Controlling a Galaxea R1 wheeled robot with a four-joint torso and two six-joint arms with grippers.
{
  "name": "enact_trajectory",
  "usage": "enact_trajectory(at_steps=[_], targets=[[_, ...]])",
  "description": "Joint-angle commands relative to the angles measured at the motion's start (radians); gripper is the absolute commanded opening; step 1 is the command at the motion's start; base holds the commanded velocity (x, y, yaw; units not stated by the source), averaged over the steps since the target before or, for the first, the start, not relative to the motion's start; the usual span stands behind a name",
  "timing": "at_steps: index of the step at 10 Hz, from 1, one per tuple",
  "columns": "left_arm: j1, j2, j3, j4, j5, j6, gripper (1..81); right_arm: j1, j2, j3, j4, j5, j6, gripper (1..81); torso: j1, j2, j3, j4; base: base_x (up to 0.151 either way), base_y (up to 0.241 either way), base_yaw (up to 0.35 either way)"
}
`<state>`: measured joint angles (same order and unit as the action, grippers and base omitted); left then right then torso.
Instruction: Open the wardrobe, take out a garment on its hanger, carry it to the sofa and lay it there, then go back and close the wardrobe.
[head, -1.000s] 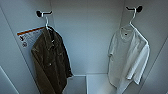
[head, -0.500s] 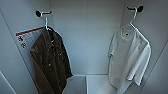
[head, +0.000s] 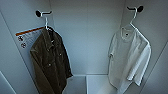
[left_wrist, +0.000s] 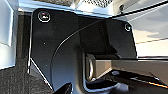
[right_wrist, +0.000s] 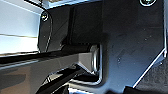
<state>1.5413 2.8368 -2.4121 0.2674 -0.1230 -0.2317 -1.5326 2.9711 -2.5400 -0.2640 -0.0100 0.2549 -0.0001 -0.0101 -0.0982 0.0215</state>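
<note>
From the head camera the wardrobe (head: 87, 37) stands open, its plain white interior facing the robot; on the left wall a black hook (head: 41, 13) carries a dark olive-brown jacket (head: 50, 65), hung from a thin hanger and draped down toward the wardrobe's floor; behind the jacket's shoulder a white label with an orange stripe (head: 26, 37) is stuck to the left wall; on the right wall a second black hook (head: 136, 9) holds the white hanger (head: 133, 18), and from it hangs the garment (head: 128, 60), a white short-sleeved shirt, turned slightly toward the middle, its hem just above the pale floor of the cabinet (head: 97, 83); jacket and shirt hang well apart, with the bare back panel between them. In the left wrist view the robot's dark plate and jointed bar take the middle, with dark carpet (left_wrist: 15, 80) beside them and a white panel (left_wrist: 7, 22) at the edge; whether the left gripper is released or clenched cannot be told, nor how the shirt lies relative to it. In the right wrist view the same dark plate and bar appear with a pale surface (right_wrist: 17, 32) beyond; the right gripper's state cannot be told either.
</note>
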Motion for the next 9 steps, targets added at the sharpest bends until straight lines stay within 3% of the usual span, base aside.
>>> enact_trajectory(at_steps=[1,9], targets=[[-0.040,-0.023,0.004,0.004,0.048,0.008,81.1,0.034,0.004,0.009,-0.007,-0.054,-0.002,81.1,0.000,0.000,0.000,0.000,0.000,0.000,0.000],[-0.042,-0.025,0.004,0.007,0.048,0.008,81.1,0.034,0.005,0.009,-0.007,-0.054,-0.002,81.1,0.000,0.000,0.000,0.000,0.016,0.000,0.000]])
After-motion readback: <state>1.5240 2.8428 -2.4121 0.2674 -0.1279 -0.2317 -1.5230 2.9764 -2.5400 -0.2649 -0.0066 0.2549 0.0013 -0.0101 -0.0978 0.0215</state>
